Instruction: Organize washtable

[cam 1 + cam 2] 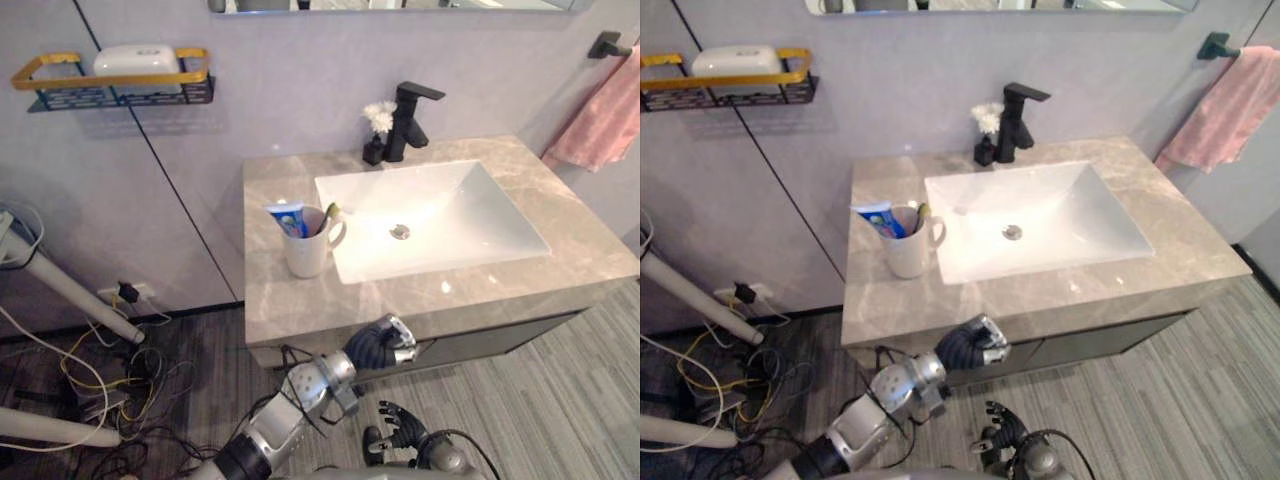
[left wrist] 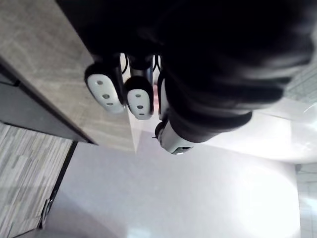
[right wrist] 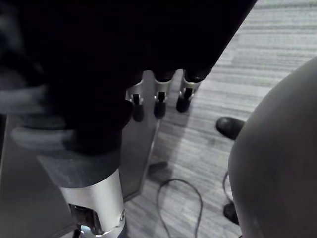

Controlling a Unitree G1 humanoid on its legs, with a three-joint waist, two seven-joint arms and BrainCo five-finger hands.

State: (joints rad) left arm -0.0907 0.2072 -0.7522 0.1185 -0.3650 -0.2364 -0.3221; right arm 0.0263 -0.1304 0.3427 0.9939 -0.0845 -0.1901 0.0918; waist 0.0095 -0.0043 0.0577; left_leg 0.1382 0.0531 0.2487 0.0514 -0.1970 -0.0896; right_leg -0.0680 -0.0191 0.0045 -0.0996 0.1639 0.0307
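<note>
The washtable has a beige marble counter [image 1: 290, 310] with a white sink [image 1: 470, 215] set in it. On the counter to the left of the sink stands a white mug [image 1: 308, 250] holding a blue toothpaste tube [image 1: 290, 218] and a toothbrush [image 1: 330, 213]. A black faucet [image 1: 408, 120] and a small dark vase with a white flower [image 1: 378, 130] stand behind the sink. My left hand [image 1: 378, 345] is near the counter's front edge, fingers [image 2: 138, 96] closed and empty. My right hand [image 1: 400, 425] is low near the floor, its fingers [image 3: 158, 106] straight and empty.
A gold-rimmed wall shelf [image 1: 110, 85] at the upper left carries a white box [image 1: 137, 62]. A pink towel [image 1: 605, 120] hangs at the upper right. Tangled cables [image 1: 100, 380] and white poles [image 1: 60, 290] lie on the floor to the left.
</note>
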